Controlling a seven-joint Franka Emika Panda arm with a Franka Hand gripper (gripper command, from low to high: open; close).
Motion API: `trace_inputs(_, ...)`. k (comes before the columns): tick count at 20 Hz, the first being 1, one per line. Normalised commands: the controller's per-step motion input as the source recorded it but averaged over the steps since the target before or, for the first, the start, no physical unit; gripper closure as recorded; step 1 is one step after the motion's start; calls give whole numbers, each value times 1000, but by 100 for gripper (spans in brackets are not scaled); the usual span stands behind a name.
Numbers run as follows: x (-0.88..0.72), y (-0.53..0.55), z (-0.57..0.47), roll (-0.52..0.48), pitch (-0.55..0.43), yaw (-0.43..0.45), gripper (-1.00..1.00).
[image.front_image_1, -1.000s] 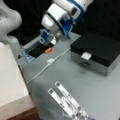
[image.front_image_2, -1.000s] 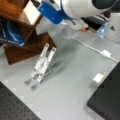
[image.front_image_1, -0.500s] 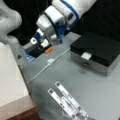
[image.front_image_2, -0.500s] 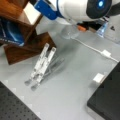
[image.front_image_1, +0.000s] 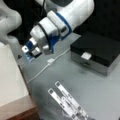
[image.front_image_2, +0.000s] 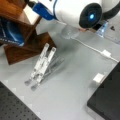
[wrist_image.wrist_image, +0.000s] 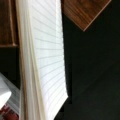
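We see the gripper (image.front_image_1: 29, 51) at a front view's left, its blue-tipped fingers open beside a white lined paper notepad (wrist_image.wrist_image: 47, 65), which runs down the wrist view. Beside it stands a dark wooden shelf (image.front_image_2: 17, 27); a silvery-white stand (image.front_image_2: 42, 65) lies well apart.

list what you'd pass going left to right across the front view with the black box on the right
pale block → gripper → white cable → silvery-white folding stand → black box
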Motion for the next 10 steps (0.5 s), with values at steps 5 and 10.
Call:
trace_inputs(5,-344,-259,4,-117,28,160,-100)
trace_inputs(10,-427,-225,14,-107,33,144,-100)
